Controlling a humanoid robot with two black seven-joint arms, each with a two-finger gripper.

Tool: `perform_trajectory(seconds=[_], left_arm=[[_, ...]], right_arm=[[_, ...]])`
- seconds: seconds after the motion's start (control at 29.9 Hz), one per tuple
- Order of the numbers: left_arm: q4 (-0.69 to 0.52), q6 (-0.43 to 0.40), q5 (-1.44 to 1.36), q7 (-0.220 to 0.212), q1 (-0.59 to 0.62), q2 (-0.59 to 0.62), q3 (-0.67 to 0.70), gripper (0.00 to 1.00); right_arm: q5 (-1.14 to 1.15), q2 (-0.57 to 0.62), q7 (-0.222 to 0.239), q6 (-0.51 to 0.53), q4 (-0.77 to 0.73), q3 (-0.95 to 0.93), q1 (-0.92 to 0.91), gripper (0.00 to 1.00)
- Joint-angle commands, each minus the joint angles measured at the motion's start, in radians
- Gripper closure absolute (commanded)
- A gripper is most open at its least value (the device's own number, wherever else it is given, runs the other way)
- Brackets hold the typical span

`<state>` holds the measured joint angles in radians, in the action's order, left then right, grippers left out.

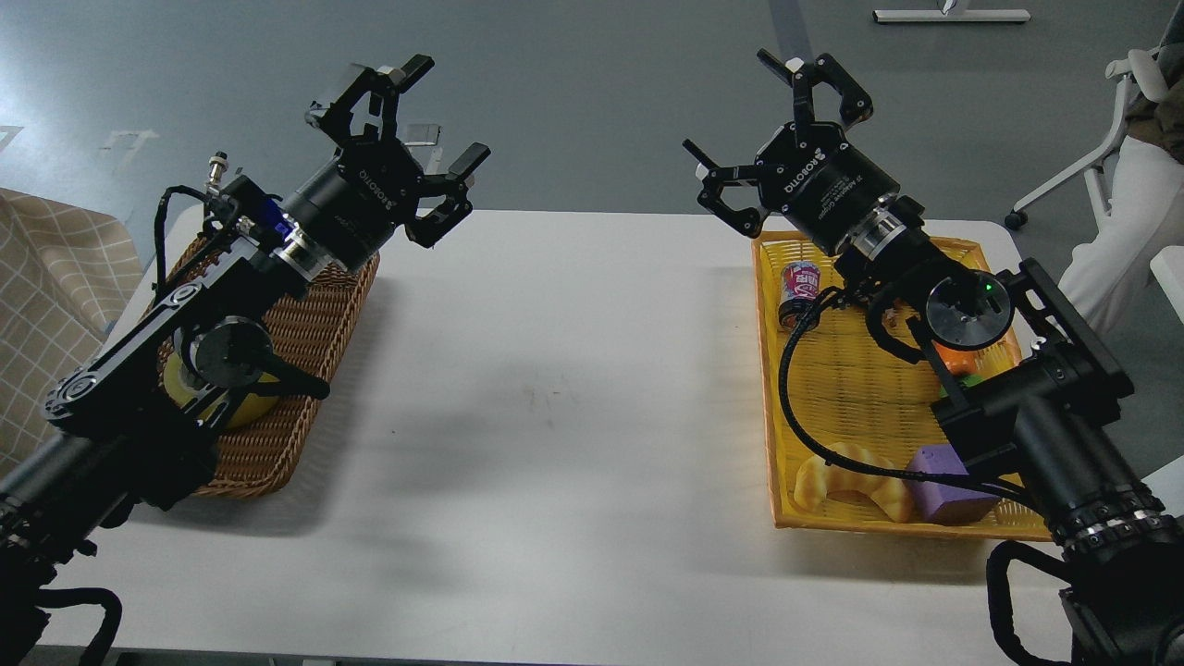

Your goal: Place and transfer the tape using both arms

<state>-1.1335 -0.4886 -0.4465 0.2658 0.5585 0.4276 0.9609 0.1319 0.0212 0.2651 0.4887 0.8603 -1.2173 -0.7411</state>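
The yellow tape roll (pixel 242 409) lies in the brown wicker basket (pixel 305 342) at the left, mostly hidden behind my left arm. My left gripper (pixel 407 139) is open and empty, held high over the basket's far right corner, well above the tape. My right gripper (pixel 772 125) is open and empty, held high over the far left corner of the yellow basket (pixel 851 388).
The yellow basket holds a soda can (pixel 799 289), a carrot (pixel 962 361), a croissant toy (pixel 846 479) and a purple block (pixel 943 481). A white table (pixel 555 388) spans between the baskets. A chair (pixel 1128 92) stands at the far right.
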Motion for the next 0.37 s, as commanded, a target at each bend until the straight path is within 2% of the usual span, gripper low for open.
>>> perform_trajectory(seconds=[0.0, 0.33], left_arm=[[0.001, 0.0, -0.003, 0.0, -0.002, -0.013, 0.004, 0.02], [0.006, 0.0, -0.003, -0.004, 0.004, -0.013, 0.005, 0.02]], right_arm=[[0.0, -0.004, -0.001, 0.0, -0.003, -0.001, 0.0, 0.0], [-0.002, -0.006, -0.01, 0.0, 0.009, -0.007, 0.006, 0.0]])
